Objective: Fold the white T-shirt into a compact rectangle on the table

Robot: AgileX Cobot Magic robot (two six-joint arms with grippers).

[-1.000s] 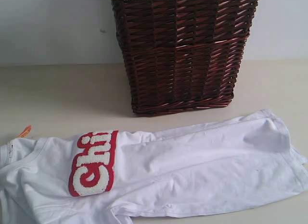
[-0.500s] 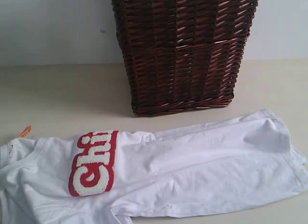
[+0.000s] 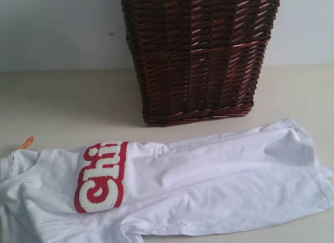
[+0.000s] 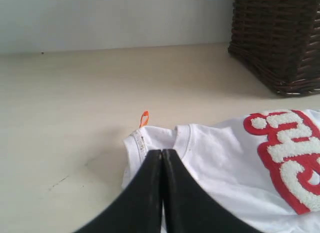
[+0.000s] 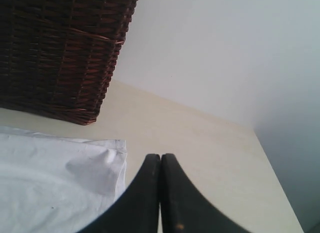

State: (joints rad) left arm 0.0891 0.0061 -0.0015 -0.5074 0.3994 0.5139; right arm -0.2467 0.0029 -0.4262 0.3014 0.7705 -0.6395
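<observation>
The white T-shirt (image 3: 198, 185) lies loosely folded lengthwise on the table (image 3: 68, 102), collar at the left, hem at the right. Fluffy white letters edged in red (image 3: 102, 176) show on its chest, and an orange neck tag (image 3: 26, 143) sticks out at the far left. Neither gripper appears in the exterior view. My left gripper (image 4: 162, 152) is shut and empty, its tips over the collar (image 4: 150, 140) near the orange tag (image 4: 144, 118). Beside the shirt's hem corner (image 5: 107, 160), my right gripper (image 5: 160, 156) is shut with nothing in it, over the table (image 5: 210, 153).
A tall dark brown wicker basket (image 3: 201, 55) stands on the table just behind the shirt, with a white lace trim at its top. A pale wall rises behind it. The table's right edge (image 5: 277, 178) runs close to my right gripper.
</observation>
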